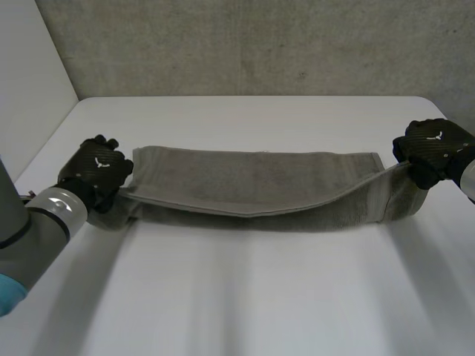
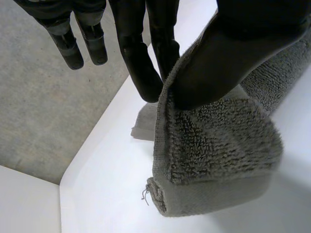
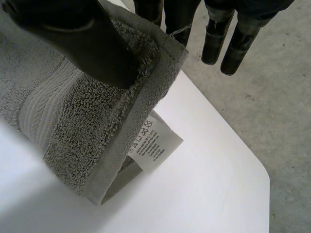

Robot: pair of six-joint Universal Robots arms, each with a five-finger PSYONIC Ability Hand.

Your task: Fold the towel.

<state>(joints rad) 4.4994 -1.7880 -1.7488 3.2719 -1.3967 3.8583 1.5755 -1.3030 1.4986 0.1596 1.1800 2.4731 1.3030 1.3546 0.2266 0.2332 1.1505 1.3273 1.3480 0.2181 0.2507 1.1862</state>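
Note:
A grey towel [image 1: 260,185] lies folded lengthwise across the white table [image 1: 245,297], stretched between my two hands. My left hand [image 1: 96,169] pinches the towel's left end; in the left wrist view its thumb [image 2: 228,53] presses the towel [image 2: 214,150] against the fingers [image 2: 141,63]. My right hand [image 1: 434,148] pinches the right end, lifted slightly; in the right wrist view its thumb [image 3: 82,39] clamps the towel [image 3: 92,111] against the fingers, and a white care label [image 3: 153,143] hangs below the edge. The upper layer sags in the middle.
A grey concrete wall [image 1: 260,44] stands behind the table's far edge. A white panel [image 1: 30,74] rises at the left. The table's rounded corners show beyond each hand, with grey floor [image 3: 262,107] past them.

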